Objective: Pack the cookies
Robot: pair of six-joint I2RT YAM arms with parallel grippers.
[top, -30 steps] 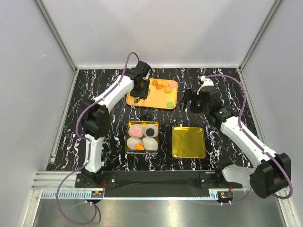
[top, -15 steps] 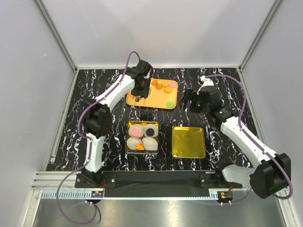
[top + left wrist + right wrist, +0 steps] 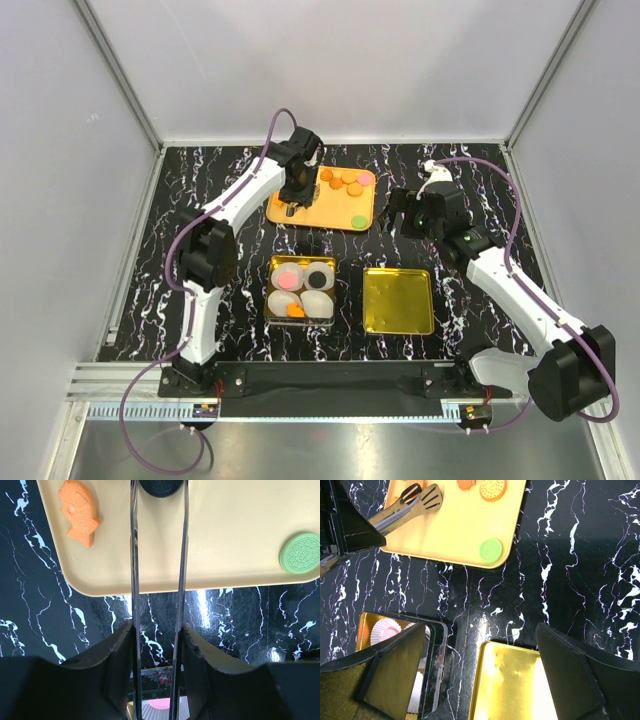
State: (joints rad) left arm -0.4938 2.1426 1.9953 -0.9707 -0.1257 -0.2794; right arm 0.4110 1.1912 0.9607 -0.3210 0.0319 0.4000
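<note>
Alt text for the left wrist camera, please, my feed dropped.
The left gripper holds metal tongs whose two arms reach up over a tray, with a black cookie between them at the picture's top edge. An orange fish-shaped cookie lies at the tray's upper left and a green round cookie at its right; black marbled table below.

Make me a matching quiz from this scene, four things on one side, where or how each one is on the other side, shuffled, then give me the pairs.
Things:
1 green cookie
2 fish-shaped cookie
3 gold lid
4 tongs

Descriptions:
A held in the left gripper
B flat on the table, beside the box
C round, near a corner of the tray
D orange, on the tray

Pairs: 1-C, 2-D, 3-B, 4-A
</note>
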